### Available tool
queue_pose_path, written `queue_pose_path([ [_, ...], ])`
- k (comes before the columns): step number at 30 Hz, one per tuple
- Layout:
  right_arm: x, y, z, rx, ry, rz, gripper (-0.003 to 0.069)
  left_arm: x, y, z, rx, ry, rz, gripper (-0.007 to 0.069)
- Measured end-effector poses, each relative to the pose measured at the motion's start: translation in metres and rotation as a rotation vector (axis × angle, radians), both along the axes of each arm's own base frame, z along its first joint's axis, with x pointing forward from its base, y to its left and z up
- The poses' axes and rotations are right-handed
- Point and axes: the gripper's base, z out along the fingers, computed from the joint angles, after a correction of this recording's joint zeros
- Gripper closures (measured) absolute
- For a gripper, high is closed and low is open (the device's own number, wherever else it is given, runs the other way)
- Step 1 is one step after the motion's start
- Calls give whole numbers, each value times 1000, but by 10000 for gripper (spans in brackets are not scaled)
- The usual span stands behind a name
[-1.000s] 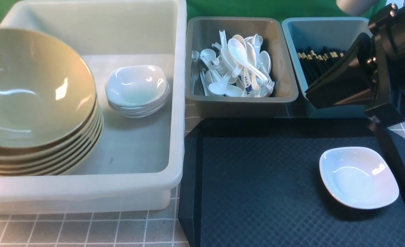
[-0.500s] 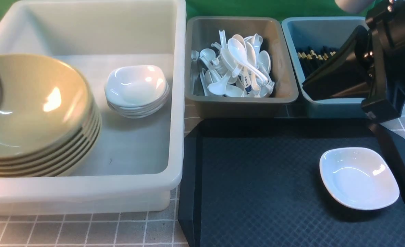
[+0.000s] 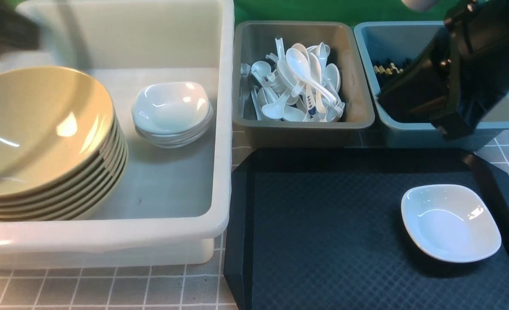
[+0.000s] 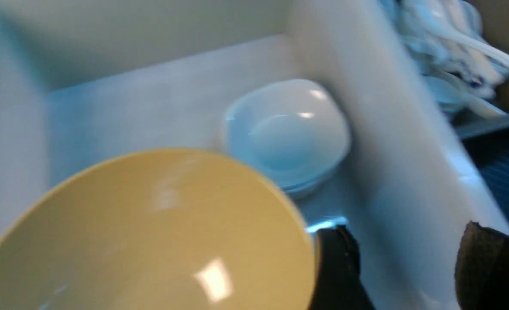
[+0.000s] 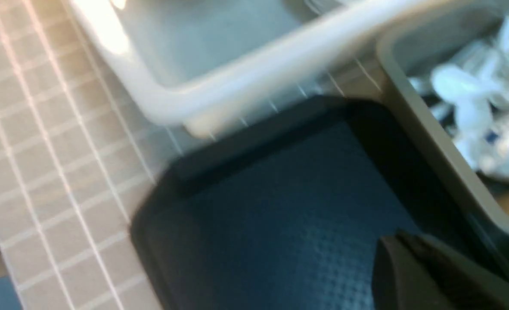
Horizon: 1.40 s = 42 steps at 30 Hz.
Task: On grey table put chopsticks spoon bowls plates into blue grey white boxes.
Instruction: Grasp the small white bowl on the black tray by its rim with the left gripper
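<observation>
Several yellow bowls [image 3: 43, 137] are stacked at the left of the white box [image 3: 224, 129], beside a stack of white plates [image 3: 171, 110]. My left gripper [image 4: 409, 267] is open and empty above the box floor, one finger [image 4: 336, 267] close to the top bowl's rim [image 4: 151, 232]. In the front view the left arm [image 3: 4, 30] is a dark blur at the back left. One white plate [image 3: 450, 221] lies on the black tray. Spoons [image 3: 297, 84] fill the grey box [image 3: 358, 120]. Chopsticks [image 3: 388, 69] lie in the blue box [image 3: 502, 118]. My right gripper [image 3: 383, 101] hangs over the blue box, shut and empty [image 5: 409, 267].
The black diamond-textured tray [image 3: 323, 237] sits on the grey table [image 3: 108, 288] in front of the grey and blue boxes. The white box's wall stands close beside the tray's left edge. A green backdrop runs behind the boxes.
The top yellow bowl dropped from a raised tilt onto the stack. My left arm rose and moved to the right. My right arm shifted slightly over the blue box.
</observation>
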Motion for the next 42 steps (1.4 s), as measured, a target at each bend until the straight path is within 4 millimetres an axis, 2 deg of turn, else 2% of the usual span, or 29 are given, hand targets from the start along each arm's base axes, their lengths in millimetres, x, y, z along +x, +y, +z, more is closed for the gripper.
queue_pose_path([
  [4,-16,-26,5,-130,46,-180,643,15,-65,-23,43,35,-243,517],
  [5,-20,-33,7,-162,43,-222,642,21,-86,-34,60,52,-307,567],
  [7,-32,-46,14,-181,15,-302,642,29,-127,-55,100,86,-430,613],
  [13,-78,-71,28,-119,-76,-385,642,38,-239,-110,167,163,-679,629],
  [18,-110,-87,22,-79,-104,-407,642,47,-300,-143,185,233,-751,575],
  [19,-110,-87,20,-83,-98,-406,642,47,-300,-143,185,233,-751,575],
  [20,-119,-91,17,-72,-106,-413,642,53,-315,-153,187,255,-758,535],
  [21,-120,-91,16,-74,-103,-413,642,53,-317,-156,192,263,-760,530],
  [23,-131,-97,10,-64,-111,-419,642,62,-331,-172,184,304,-740,443],
  [26,-136,-99,7,-63,-111,-420,642,67,-337,-179,171,320,-717,375],
  [28,-140,-101,4,-61,-113,-420,642,74,-344,-187,140,320,-677,278],
  [31,-141,-101,4,-60,-115,-420,642,82,-352,-199,92,300,-634,197],
  [33,-141,-101,4,-60,-115,-420,642,87,-358,-215,61,302,-610,165],
  [38,-141,-101,4,-60,-115,-420,642,93,-367,-256,29,346,-575,151],
  [42,-141,-101,4,-61,-114,-420,642,95,-371,-261,-18,344,-554,174],
])
